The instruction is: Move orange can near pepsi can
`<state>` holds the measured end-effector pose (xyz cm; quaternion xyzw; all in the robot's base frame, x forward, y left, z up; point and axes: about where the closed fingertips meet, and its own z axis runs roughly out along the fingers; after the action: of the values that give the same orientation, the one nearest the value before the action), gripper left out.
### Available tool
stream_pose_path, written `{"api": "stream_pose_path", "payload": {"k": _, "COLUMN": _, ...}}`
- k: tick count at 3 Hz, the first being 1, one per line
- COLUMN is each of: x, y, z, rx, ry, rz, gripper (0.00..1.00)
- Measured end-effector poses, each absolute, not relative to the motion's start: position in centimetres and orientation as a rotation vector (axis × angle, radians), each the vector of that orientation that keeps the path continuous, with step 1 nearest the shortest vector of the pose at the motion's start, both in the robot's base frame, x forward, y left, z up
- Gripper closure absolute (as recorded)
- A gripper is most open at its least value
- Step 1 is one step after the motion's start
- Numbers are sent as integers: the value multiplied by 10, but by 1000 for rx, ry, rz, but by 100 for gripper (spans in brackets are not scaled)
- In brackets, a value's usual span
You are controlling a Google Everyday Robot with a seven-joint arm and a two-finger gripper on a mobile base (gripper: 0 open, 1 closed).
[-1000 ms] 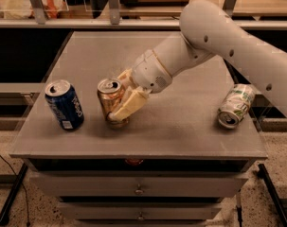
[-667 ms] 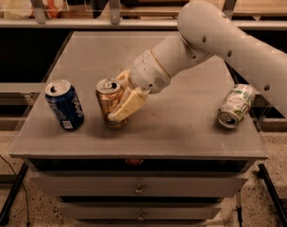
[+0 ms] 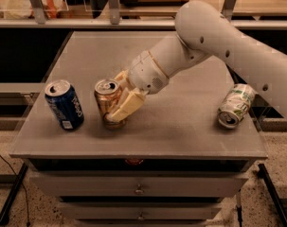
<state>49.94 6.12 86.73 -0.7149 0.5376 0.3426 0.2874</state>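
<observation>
The orange can [image 3: 106, 100] stands upright on the grey table [image 3: 181, 126], left of centre near the front. My gripper [image 3: 120, 98] is opening on it, with cream fingers [image 3: 126, 106] wrapped around its right side. The pepsi can [image 3: 64, 104] stands upright, slightly tilted, a short gap to the left of the orange can, near the table's front left corner. The white arm reaches in from the upper right.
A pale green-and-white can [image 3: 235, 105] lies on its side near the table's right edge. The table has drawers below its front edge. A shelf rail with bags runs behind the table.
The arm and the orange can have shifted slightly left toward the pepsi can. The other cans have not moved.
</observation>
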Motion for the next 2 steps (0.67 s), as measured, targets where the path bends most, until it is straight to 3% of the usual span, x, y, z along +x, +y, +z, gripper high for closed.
{"api": "stream_pose_path", "payload": {"k": 2, "x": 498, "y": 67, "z": 866, "rx": -1916, "ry": 1416, "rz": 910, "gripper": 37}}
